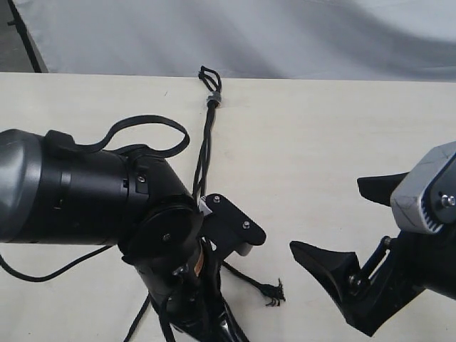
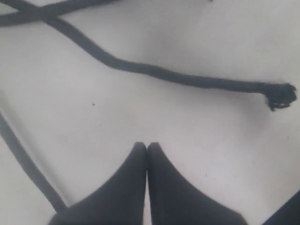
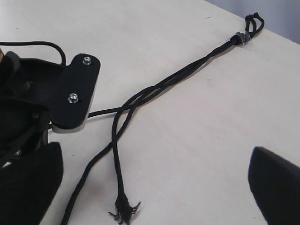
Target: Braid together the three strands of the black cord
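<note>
the black cord (image 1: pixel 205 142) lies on the table (image 1: pixel 320 128), from its grey band (image 1: pixel 214 98) to the left gripper (image 2: pixel 146 146), closed tight on nothing. the right gripper (image 1: pixel 326 214), farther from the band, is wide open and empty.

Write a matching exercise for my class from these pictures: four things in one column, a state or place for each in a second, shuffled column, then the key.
Column A
1. left claw
2. right claw
3. grey band
4. frayed strand tip

Column B
a. lying between the two claws
b. jaws wide apart
c. jaws pressed together
d. near the far edge of the table in the exterior view

Pairs: 1-c; 2-b; 3-d; 4-a
</note>
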`<state>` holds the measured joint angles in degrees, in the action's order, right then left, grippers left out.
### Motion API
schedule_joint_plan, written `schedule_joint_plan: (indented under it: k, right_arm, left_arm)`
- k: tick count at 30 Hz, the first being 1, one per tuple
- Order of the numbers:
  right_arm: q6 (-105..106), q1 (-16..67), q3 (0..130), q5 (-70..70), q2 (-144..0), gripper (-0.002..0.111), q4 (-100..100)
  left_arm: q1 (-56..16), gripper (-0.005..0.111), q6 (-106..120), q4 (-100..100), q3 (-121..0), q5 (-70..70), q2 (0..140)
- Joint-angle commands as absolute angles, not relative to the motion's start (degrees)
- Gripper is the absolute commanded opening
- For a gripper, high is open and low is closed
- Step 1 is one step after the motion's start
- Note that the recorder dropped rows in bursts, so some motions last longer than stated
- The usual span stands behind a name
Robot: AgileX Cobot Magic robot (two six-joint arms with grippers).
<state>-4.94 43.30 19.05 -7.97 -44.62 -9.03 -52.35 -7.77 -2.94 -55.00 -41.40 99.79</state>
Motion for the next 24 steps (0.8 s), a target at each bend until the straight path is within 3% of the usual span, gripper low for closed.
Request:
schedule_joint_plan:
  k: [1, 8, 15, 18, 24]
  right_arm:
    - [-4.88, 42.95, 18.88, -7.2, -44.45, 0.105, -9.7]
    - [-4.91, 42.95, 18.88, -7.06, -44.45, 0.105, -9.7]
    - [-4.91, 42.95, 18.88, -6.93, -44.45, 0.105, -9.7]
    - [-4.91, 42.95, 18.88, -6.93, -44.45, 0.105, -9.7]
    - [-5.24, 42.95, 18.88, -6.95, -44.45, 0.105, -9.56]
  left_arm:
    - [-52.7, 0.001, -7.7, -2.71, -55.21, -40.58, 99.32]
    - [-52.7, 0.006, -10.41, -3.37, -55.21, -37.78, 99.32]
    - [-52.7, 0.05, -17.45, -3.64, -55.21, -31.09, 99.74]
    - [-52.7, 0.061, -21.44, -3.73, -55.21, -30.11, 101.06]
    - [-52.7, 0.06, -23.82, -3.73, -57.62, -30.24, 106.21]
